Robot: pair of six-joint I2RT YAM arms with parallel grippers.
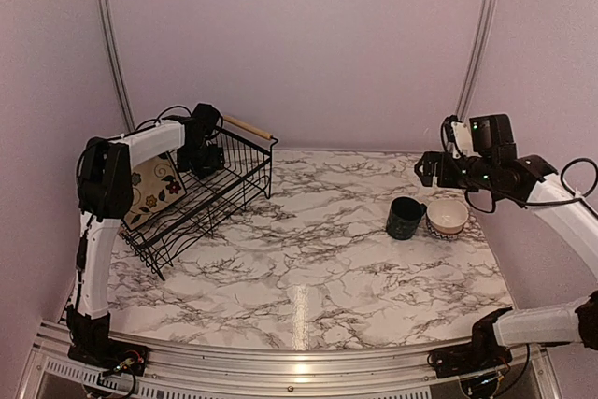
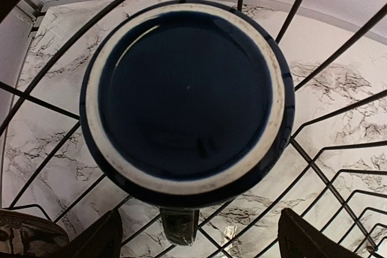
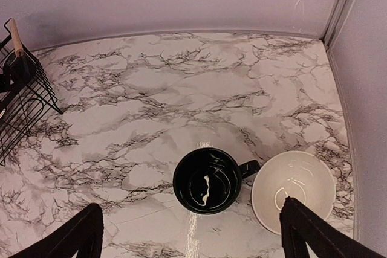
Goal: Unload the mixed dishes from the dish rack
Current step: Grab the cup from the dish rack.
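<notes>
Wide view now: a marble-look table [image 1: 318, 259], white with dark grey veins, spreads across the middle. Behind it stands a plain lilac back wall [image 1: 299, 44], with a left wall [image 1: 37, 91] and a right wall [image 1: 551, 63] in the same shade. Two silvery posts climb from the back corners, the left post [image 1: 110, 44] and the right post [image 1: 478, 44], splaying outward as they rise. A ribbed metal rail [image 1: 280, 362] lines the near edge. The light is soft and even, and one bright glare streak [image 1: 299, 310] sits on the tabletop near the front.
</notes>
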